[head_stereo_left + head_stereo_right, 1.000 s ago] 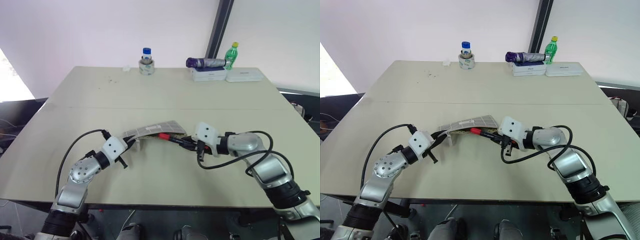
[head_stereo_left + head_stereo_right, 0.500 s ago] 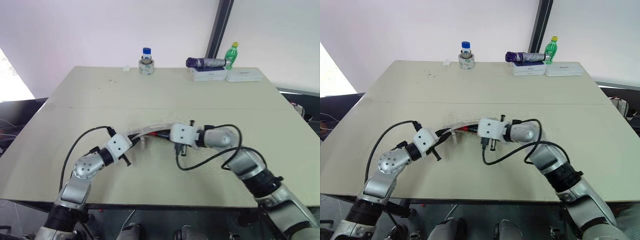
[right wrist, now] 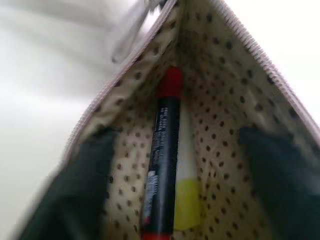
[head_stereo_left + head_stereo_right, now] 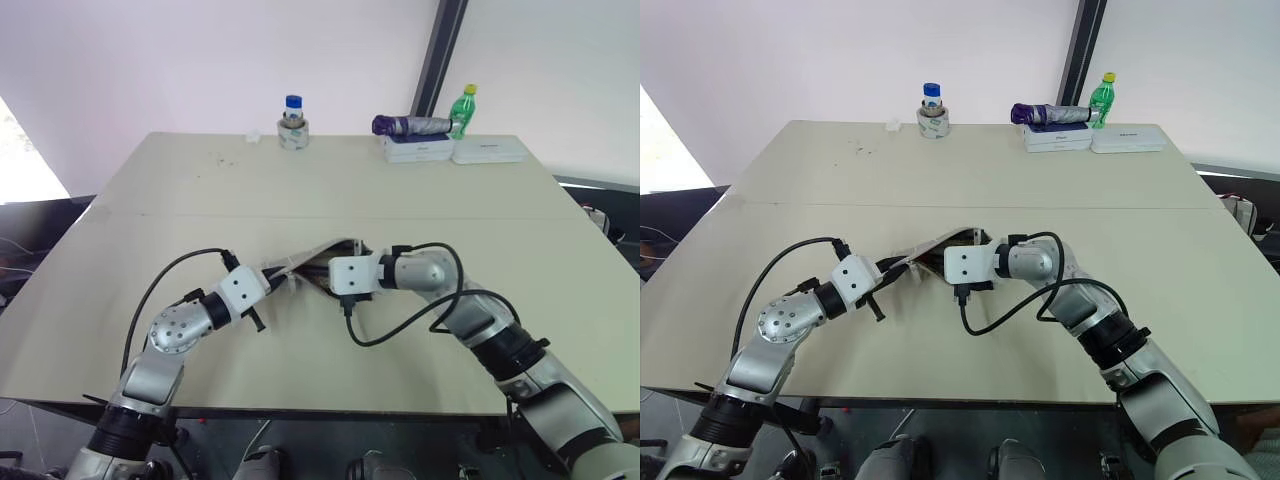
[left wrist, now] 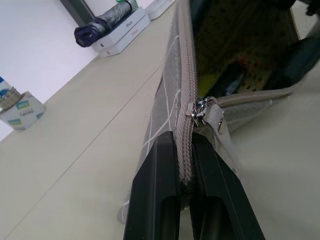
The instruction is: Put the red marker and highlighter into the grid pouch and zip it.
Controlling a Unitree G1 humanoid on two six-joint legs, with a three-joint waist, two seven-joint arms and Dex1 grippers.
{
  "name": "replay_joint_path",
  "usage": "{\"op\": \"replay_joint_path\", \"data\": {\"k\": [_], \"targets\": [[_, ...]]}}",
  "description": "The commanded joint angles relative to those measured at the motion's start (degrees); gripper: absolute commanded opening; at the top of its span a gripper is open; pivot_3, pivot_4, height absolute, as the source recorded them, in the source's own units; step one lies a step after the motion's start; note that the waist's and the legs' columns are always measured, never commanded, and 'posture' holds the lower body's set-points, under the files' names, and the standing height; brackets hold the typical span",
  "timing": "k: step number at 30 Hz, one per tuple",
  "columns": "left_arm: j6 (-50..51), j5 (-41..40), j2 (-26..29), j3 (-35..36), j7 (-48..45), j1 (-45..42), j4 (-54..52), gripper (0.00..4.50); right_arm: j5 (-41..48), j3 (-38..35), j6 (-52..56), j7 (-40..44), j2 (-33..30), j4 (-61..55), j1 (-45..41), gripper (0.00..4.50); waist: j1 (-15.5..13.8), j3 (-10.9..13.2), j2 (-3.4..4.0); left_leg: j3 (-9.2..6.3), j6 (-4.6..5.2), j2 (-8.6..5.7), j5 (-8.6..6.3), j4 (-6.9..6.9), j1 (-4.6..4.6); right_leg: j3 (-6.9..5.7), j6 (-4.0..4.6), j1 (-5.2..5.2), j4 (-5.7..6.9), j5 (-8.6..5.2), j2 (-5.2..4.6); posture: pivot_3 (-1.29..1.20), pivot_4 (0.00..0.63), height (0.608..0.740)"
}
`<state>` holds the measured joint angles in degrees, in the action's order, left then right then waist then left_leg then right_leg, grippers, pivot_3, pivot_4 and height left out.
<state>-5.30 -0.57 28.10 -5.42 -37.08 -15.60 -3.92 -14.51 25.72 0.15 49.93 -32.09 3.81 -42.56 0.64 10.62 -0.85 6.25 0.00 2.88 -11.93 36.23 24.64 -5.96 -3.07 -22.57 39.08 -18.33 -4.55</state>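
Observation:
The grid pouch [image 4: 318, 250] lies mid-table with its mouth propped open. My left gripper [image 5: 182, 137] is shut on the pouch's zipper edge, just below the metal zipper pull [image 5: 205, 110]. My right gripper [image 3: 177, 134] is open inside the mouth, its fingers [image 3: 85, 190] spread against the dotted lining on both sides. Between them the red marker [image 3: 162, 150] lies loose in the pouch, red cap pointing inward. The yellow highlighter [image 3: 187, 200] rests right beside it. From the head views the right gripper [image 4: 932, 265] reaches in from the pouch's right side.
At the table's far edge stand a blue-capped bottle in a tape roll [image 4: 292, 122], a folded purple umbrella on white boxes [image 4: 412, 126] and a green bottle [image 4: 463, 108]. Black cables loop from both wrists over the near table [image 4: 300, 350].
My right gripper moved left into the pouch mouth with the red marker, rolled, and opened, leaving the marker inside. The left gripper kept its hold on the pouch edge.

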Motion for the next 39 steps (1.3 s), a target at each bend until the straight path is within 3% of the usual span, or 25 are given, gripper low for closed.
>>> {"op": "replay_joint_path", "data": {"k": [1,8,14,17,22,24,28,35,39], "targets": [[-0.49,-1.04,-0.09,1.34,0.64,0.30,-2.01,0.00,5.02,-4.44,-2.56,4.58,-2.60,-3.69,-0.66,4.31,-0.01,0.00,0.00,0.00,0.00,0.00,0.00,0.00,0.00,0.00,0.00,0.00,0.00,0.00,-0.01,0.00,0.150,0.737],[-0.71,-1.07,-0.58,1.40,1.39,0.71,-1.48,0.00,17.03,-12.79,0.54,7.76,-2.45,-7.82,1.19,4.31,0.04,0.00,0.00,0.00,0.00,0.02,0.00,-0.02,-0.04,0.00,0.00,0.02,0.01,0.00,0.01,0.00,0.150,0.737],[0.08,-1.27,-1.52,1.35,1.95,0.33,-1.48,0.00,30.35,-17.08,17.70,7.64,-0.34,-18.03,6.12,1.38,-0.03,0.00,0.00,-0.03,0.00,0.02,0.00,-0.01,-0.07,0.00,0.00,0.08,0.01,0.00,0.00,0.00,0.150,0.737],[1.00,-0.73,-1.89,1.31,2.64,0.57,-1.43,0.00,35.72,-15.35,27.20,8.30,-1.76,-25.49,14.40,1.38,-0.30,-0.02,-0.03,-0.07,0.02,0.01,-0.02,-0.02,-0.08,-0.02,0.00,0.13,-0.02,0.00,-0.03,0.00,0.150,0.737],[2.24,-0.47,-2.73,0.92,3.72,-0.11,-1.41,0.00,32.08,-11.16,30.47,1.97,1.37,-25.57,19.40,1.38,0.24,-0.01,-0.02,-0.07,0.05,0.00,-0.03,0.03,-0.12,-0.02,0.06,0.13,0.01,0.04,-0.06,0.00,0.150,0.737],[2.38,0.02,-3.31,-0.14,3.77,-0.27,-2.41,0.00,27.51,-8.46,27.03,-3.01,4.85,-23.28,19.99,1.38,0.19,-0.02,-0.03,-0.09,0.01,0.04,-0.01,0.02,-0.18,-0.01,0.09,0.14,0.04,0.05,0.00,0.00,0.150,0.737],[1.91,1.44,-3.33,-1.86,3.39,0.28,-3.31,0.00,29.15,-10.91,30.75,-10.90,14.48,-17.90,20.01,1.38,0.04,-0.02,-0.03,-0.09,-0.05,0.04,0.03,-0.04,-0.14,-0.02,0.08,0.08,0.04,0.04,0.04,0.00,0.150,0.737],[2.33,1.83,-3.15,-2.31,3.52,0.50,-4.17,0.00,25.86,-11.28,27.48,-18.18,20.95,-10.42,18.63,1.38,0.06,-0.02,-0.03,-0.07,-0.01,-0.02,0.00,0.01,-0.13,-0.02,0.07,0.13,0.01,0.04,-0.01,0.00,0.150,0.737],[2.06,2.15,-3.14,-2.49,3.56,0.29,-4.09,0.00,25.18,-10.92,28.05,-17.07,21.16,-9.44,17.08,1.38,0.12,-0.02,-0.03,-0.07,-0.03,0.01,0.01,-0.04,-0.13,-0.02,0.07,0.09,0.02,0.04,0.02,0.00,0.150,0.737]]}}
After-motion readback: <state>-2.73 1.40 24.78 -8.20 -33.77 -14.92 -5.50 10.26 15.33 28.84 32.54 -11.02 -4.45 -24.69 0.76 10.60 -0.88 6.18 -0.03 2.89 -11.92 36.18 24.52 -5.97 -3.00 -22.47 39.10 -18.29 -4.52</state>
